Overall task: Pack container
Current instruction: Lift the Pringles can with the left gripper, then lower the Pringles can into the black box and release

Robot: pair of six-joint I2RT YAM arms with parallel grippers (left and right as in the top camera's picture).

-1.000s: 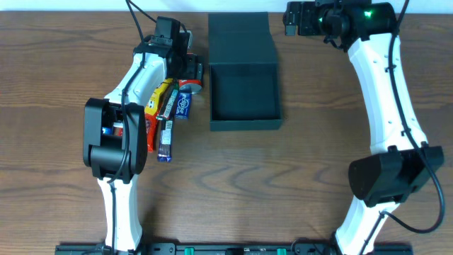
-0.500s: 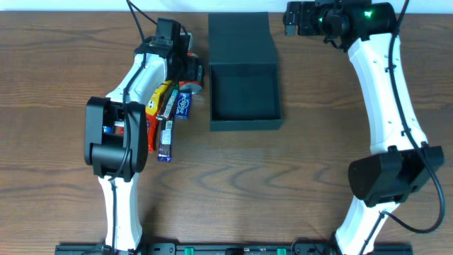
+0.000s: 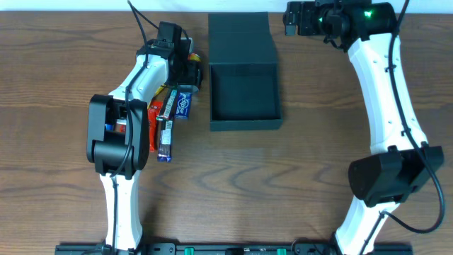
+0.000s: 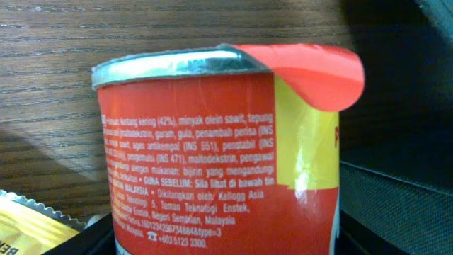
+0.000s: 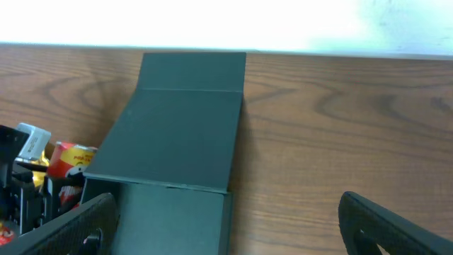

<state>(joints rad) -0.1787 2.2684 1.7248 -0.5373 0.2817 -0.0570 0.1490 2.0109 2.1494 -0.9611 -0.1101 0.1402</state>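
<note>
The container (image 3: 244, 124) is a dark teal-black square box, open, with its flap lid (image 3: 241, 39) lying back toward the far edge. It also shows in the right wrist view (image 5: 177, 134). My left gripper (image 3: 187, 73) sits just left of the box and is shut on a red snack can (image 4: 212, 142) with a foil rim, which fills the left wrist view. In the overhead view the can is mostly hidden under the gripper. My right gripper (image 3: 291, 19) is open and empty near the far edge, right of the lid; its fingers (image 5: 226, 227) frame the box.
Several snack packets lie left of the box under my left arm: a blue packet (image 3: 182, 105), an orange-yellow packet (image 3: 153, 113) and a long dark bar (image 3: 165, 136). The wooden table (image 3: 283, 184) reaches to a white wall at the back.
My left gripper has shifted slightly down over the red can, which now shows less in the overhead view. The right arm has not moved.
</note>
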